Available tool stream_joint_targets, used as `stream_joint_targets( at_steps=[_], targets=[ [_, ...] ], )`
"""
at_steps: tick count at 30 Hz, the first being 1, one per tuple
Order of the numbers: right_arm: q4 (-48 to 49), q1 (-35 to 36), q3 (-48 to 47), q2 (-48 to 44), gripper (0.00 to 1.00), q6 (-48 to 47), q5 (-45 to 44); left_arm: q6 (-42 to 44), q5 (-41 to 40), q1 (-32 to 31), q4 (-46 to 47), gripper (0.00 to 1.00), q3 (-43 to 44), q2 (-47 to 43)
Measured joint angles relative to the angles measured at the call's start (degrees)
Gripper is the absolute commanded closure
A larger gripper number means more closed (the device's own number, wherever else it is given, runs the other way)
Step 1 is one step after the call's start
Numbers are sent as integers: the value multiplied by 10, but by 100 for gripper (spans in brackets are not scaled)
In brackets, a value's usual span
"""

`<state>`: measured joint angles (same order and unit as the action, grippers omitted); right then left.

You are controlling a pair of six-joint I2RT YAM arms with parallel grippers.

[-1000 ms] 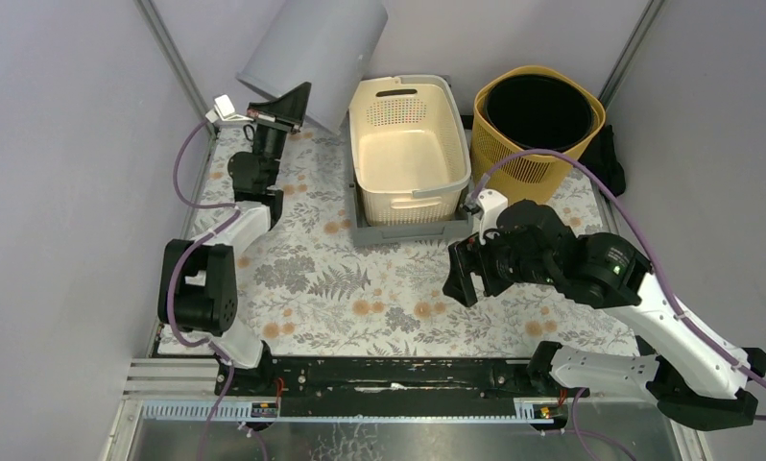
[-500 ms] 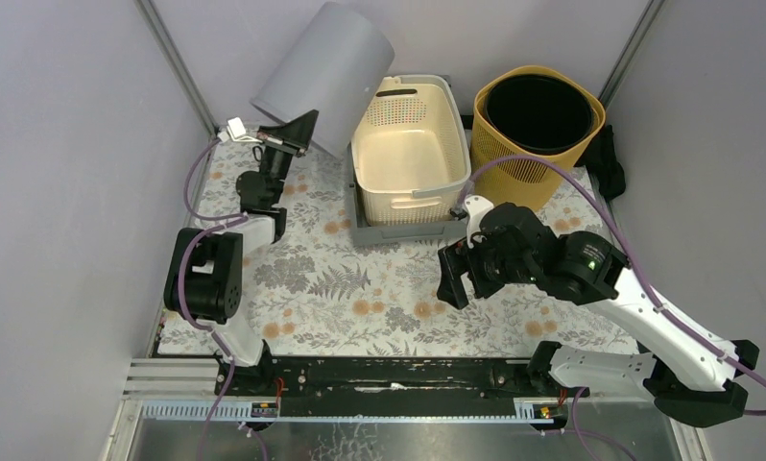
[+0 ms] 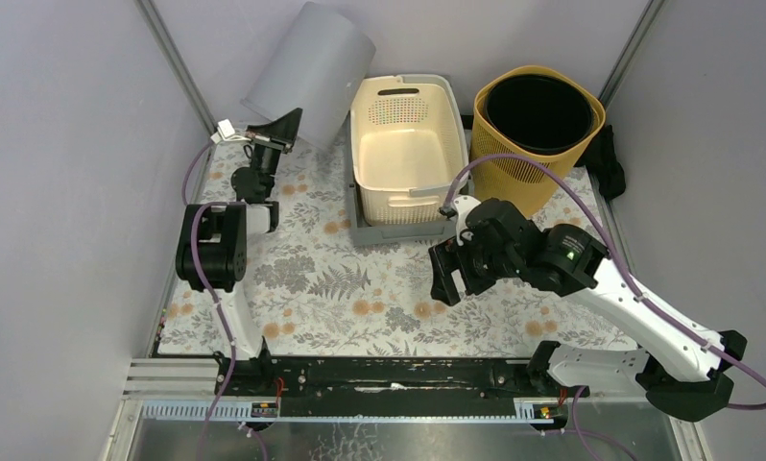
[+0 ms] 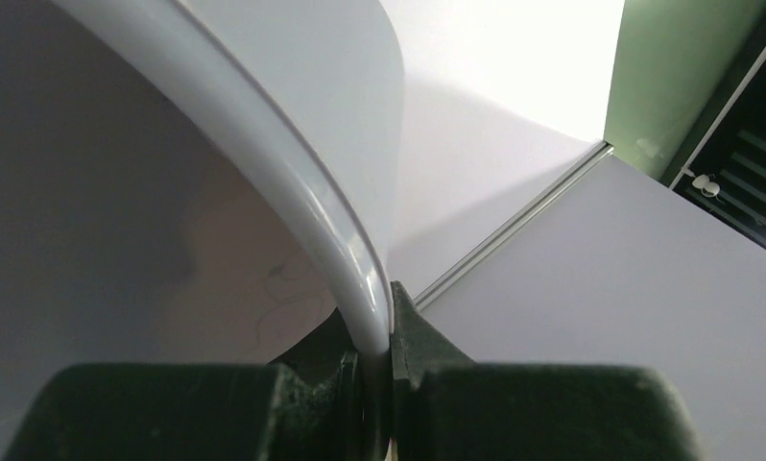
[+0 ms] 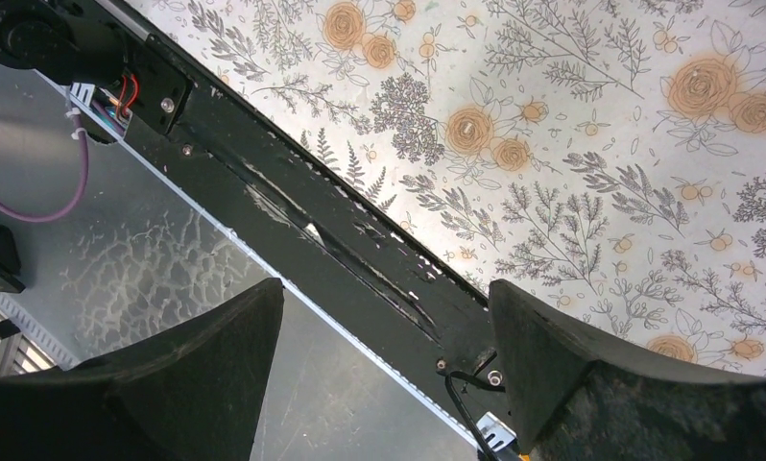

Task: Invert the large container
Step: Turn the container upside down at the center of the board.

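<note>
The large container is a grey cylindrical bin [image 3: 307,72] at the back left, tilted and lifted, its closed end up and away from me. My left gripper [image 3: 285,128] is shut on its lower rim; in the left wrist view the rim [image 4: 302,206] is pinched between the two black fingers [image 4: 418,336]. My right gripper [image 3: 448,276] hangs open and empty over the middle of the floral mat, its fingertips [image 5: 216,336] wide apart.
A cream perforated basket [image 3: 408,144] sits on a grey tray [image 3: 398,232] at the back centre, right beside the bin. A yellow basket with a black liner [image 3: 536,120] stands at the back right. Side walls close in on both sides.
The left gripper has moved the bin lower. The right gripper has drifted left over the mat, still open.
</note>
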<state>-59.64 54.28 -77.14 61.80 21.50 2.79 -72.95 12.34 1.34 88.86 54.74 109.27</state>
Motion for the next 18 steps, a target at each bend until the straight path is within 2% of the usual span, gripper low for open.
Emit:
stream_joint_targets(
  at_steps=[5,8,10,12,15,18],
  targets=[
    [2,-7,0,25,15,-1,13,-23,16,18,8,98,21,45],
    [5,-10,-1,43,15,-3,18,-33,24,27,10,82,31,65],
    [8,-11,-1,54,15,-3,25,-41,32,33,10,60,42,81],
    [12,-11,-1,61,15,-3,30,-45,41,38,10,49,50,97],
    [17,-12,-1,65,15,-3,35,-51,53,40,7,40,66,147],
    [18,-12,-1,66,15,-3,40,-56,61,39,9,36,67,188]
  ],
)
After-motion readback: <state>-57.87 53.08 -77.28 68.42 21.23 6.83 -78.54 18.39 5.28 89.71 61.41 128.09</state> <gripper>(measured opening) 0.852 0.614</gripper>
